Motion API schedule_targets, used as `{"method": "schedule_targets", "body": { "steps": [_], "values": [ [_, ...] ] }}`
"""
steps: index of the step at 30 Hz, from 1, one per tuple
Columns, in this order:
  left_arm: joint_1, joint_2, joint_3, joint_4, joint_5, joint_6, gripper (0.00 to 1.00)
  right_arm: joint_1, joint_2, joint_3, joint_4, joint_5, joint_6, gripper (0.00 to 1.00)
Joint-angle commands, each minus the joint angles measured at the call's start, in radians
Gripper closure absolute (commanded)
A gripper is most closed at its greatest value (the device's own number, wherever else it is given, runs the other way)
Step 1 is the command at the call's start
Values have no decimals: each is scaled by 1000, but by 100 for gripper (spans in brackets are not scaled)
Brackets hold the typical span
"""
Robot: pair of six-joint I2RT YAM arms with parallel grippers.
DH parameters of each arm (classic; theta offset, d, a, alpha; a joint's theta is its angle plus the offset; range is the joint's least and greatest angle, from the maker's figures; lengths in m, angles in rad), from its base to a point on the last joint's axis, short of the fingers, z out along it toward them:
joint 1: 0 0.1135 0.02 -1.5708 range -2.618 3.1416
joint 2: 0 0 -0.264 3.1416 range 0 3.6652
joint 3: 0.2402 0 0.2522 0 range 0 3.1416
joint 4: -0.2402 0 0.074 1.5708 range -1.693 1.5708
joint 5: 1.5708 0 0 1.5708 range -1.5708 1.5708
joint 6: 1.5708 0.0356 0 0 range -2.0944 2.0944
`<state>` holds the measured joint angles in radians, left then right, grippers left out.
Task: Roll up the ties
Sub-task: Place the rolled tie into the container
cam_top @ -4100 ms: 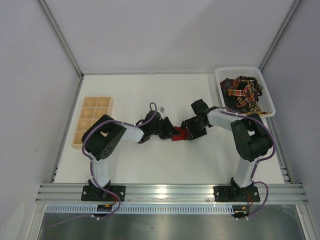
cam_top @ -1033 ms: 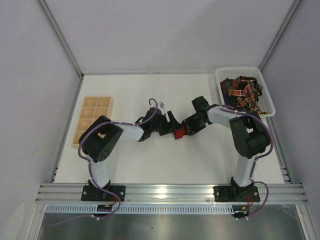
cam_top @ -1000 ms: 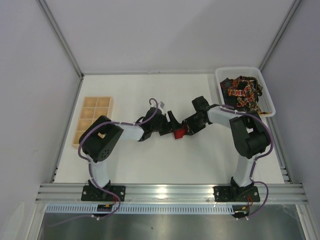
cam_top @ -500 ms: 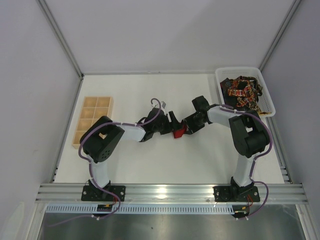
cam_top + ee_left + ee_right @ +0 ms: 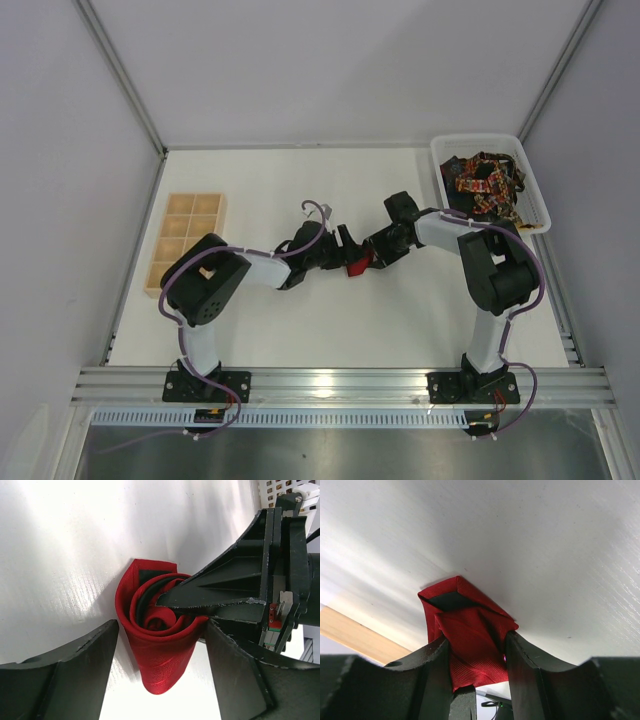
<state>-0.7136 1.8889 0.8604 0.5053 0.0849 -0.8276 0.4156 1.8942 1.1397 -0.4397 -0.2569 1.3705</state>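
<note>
The plain red tie [image 5: 356, 266] is wound into a loose roll on the white table [image 5: 330, 320]. My right gripper [image 5: 368, 257] is shut on the roll from the right; in the right wrist view its fingers [image 5: 431, 670] pinch the red tie [image 5: 470, 640]. My left gripper [image 5: 343, 252] is open around the roll from the left. In the left wrist view its jaws stand either side of the roll [image 5: 160, 650], the left one apart from it. The right gripper's finger [image 5: 220, 592] lies across the roll's top. The dark patterned ties [image 5: 485, 183] lie heaped in a basket.
A white plastic basket [image 5: 533, 190] stands at the back right. A wooden compartment tray [image 5: 185, 240] lies at the left, and its edge shows in the right wrist view [image 5: 355, 635]. Grey walls enclose the table on three sides.
The left wrist has shifted slightly and its cable loop has moved. The red roll stays pinched in the right gripper, nearly where it was.
</note>
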Motion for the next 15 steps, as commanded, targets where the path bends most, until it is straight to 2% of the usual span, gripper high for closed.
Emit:
{"method": "schedule_targets", "body": {
  "steps": [1, 9, 15],
  "values": [
    [5, 27, -35, -30, -2, 54, 24, 6, 42, -34, -83, 107, -31, 53],
    [5, 26, -70, 56, 22, 73, 28, 9, 37, -5, -168, 133, -25, 53],
    [-1, 22, -92, 101, 42, 79, 26, 23, 43, 54, -252, 168, -21, 52]
  ]
}}
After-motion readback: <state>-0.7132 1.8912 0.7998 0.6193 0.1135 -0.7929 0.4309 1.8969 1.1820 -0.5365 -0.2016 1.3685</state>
